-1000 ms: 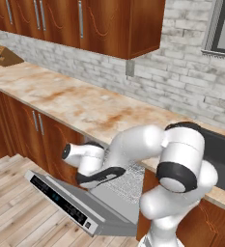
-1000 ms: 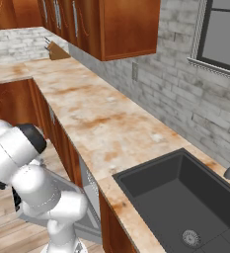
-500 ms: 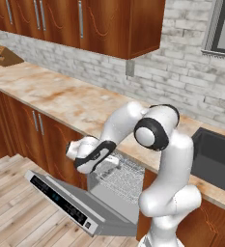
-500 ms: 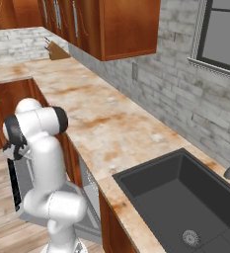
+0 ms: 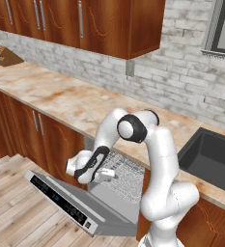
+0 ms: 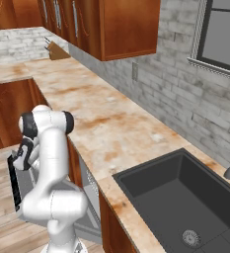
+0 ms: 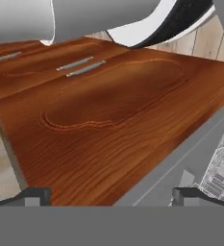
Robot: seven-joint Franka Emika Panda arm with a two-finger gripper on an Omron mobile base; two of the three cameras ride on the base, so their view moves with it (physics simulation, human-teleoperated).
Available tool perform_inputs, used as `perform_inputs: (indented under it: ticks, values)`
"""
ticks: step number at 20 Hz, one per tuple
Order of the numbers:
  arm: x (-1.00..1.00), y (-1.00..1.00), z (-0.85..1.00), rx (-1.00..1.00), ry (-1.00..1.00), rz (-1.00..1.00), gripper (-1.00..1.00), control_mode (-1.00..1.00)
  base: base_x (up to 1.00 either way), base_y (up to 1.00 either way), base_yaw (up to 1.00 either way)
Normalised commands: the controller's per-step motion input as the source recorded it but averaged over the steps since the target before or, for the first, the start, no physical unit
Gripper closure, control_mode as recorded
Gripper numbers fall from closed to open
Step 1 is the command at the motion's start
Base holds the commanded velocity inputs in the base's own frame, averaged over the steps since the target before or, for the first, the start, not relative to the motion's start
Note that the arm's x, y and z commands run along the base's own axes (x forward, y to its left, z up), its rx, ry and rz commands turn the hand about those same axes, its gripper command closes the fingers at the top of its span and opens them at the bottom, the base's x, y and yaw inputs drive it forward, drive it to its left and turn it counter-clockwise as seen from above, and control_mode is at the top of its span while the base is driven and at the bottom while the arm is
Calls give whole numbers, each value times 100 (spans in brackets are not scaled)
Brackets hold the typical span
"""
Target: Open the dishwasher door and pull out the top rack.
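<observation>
Nearest the base: dishwasher door (image 5: 73, 205) dropped flat, dark control strip along its outer edge, jutting over the wooden floor (image 5: 17, 212). Just above it, gripper (image 5: 111, 173) with jaws spread wide, nothing between them, hovering at the front of the top rack (image 5: 126, 176). Rack's wire grid still inside the opening beneath the marble counter (image 5: 61, 99). Further right, dark sink basin (image 6: 185, 197). Beyond, brick wall (image 5: 181, 72) and reddish wooden upper cabinets (image 5: 99, 24).
</observation>
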Motion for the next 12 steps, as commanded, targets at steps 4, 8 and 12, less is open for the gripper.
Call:
perform_inputs:
  ticks: [4, 8, 12]
  values:
    - [55, -34, -11, 1, -19, 10, -100, -100, 0, 0, 0]
    - [48, -38, -15, 2, -15, 13, -100, -100, 0, 0, 0]
    - [45, -31, -31, 3, -5, 5, -100, -100, 0, 0, 0]
